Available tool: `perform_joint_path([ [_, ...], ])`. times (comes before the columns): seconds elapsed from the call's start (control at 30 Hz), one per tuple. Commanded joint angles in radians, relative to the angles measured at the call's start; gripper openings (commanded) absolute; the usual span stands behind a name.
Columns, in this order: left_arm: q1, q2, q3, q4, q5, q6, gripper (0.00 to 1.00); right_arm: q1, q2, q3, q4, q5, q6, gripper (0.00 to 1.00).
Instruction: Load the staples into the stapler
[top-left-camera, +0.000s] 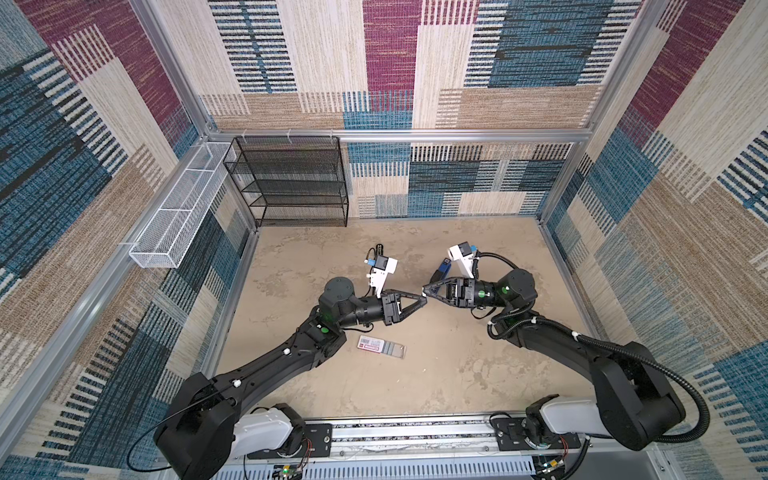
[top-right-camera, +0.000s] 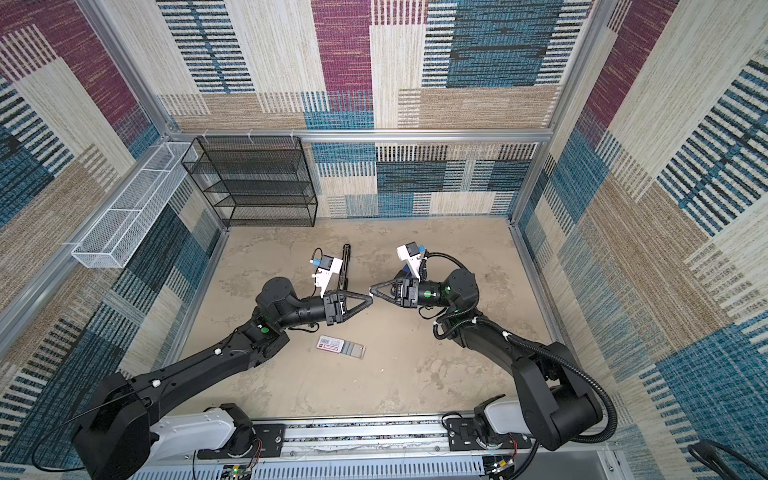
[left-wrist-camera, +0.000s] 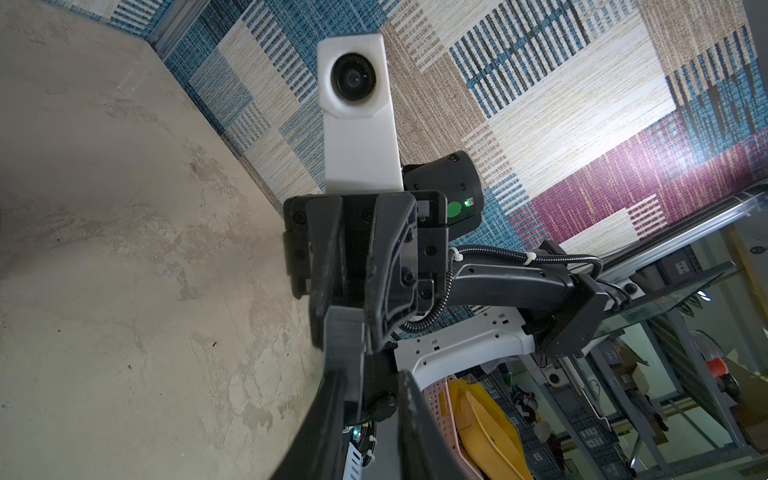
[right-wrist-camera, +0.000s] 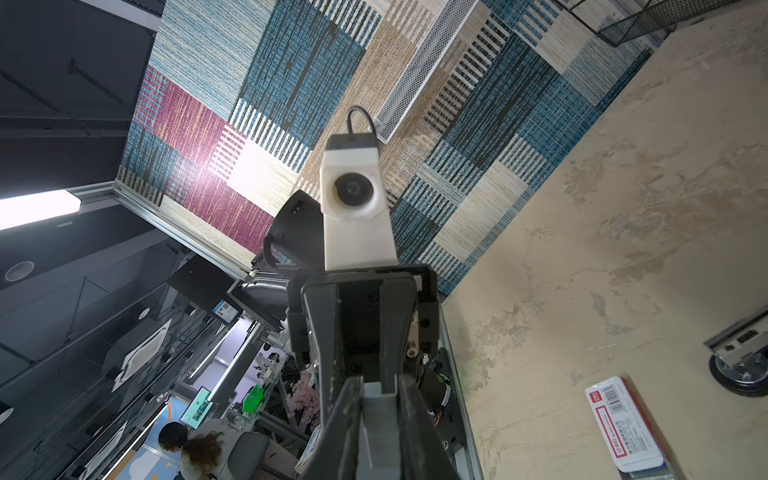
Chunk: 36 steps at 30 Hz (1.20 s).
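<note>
Right wrist view: hold grey staple strip (right-wrist-camera: 376, 419) clamped in right gripper (right-wrist-camera: 378, 386); back left gripper (top-left-camera: 423, 299), grip unreadable, toward 9 o'clock.

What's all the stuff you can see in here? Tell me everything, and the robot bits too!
table: one, mottled tan, floor of the booth.
staples: one pack, white-and-red card with a clear tray of grey strips, flat on the table towards the front.
blue thing: one, blue and black, just beyond the right gripper, mostly hidden; perhaps the stapler.
black bar: one, black, beyond the left gripper.
shelf rack: one, black mesh, back left corner.
basket: one, white mesh, on the left wall.
left gripper: one, black, mid-table.
right gripper: one, black, its tip close to the left gripper's; whether either holds anything cannot be told.
</note>
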Motion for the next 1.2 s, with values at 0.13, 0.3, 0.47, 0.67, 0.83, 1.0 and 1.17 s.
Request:
perform_joint_path([
  [0.13,0.007,-0.049,-0.022,-0.059,-0.049,-0.007,0.31,0.000,-0.010,0.017,0.008,-0.006,-0.016,0.19],
  [0.3,0.034,-0.097,-0.049,-0.111,-0.083,-0.003,0.31,-0.001,-0.018,0.027,-0.013,-0.006,-0.031,0.19],
  [0.47,0.096,-0.183,-0.079,-0.283,-0.200,0.029,0.35,-0.013,-0.039,0.036,-0.077,-0.006,-0.071,0.19],
  [0.67,0.115,-0.185,0.029,-0.760,-0.474,0.203,0.48,-0.030,-0.062,0.039,-0.145,-0.009,-0.113,0.19],
  [0.83,0.122,-0.038,0.106,-0.905,-0.645,0.279,0.60,-0.033,-0.073,0.034,-0.171,-0.005,-0.131,0.19],
  [1.0,0.126,0.179,0.206,-0.937,-0.766,0.338,0.62,-0.035,-0.083,0.025,-0.183,-0.001,-0.137,0.20],
  [1.17,0.135,0.416,0.360,-0.963,-0.808,0.377,0.63,-0.038,-0.093,0.015,-0.189,0.003,-0.140,0.20],
])
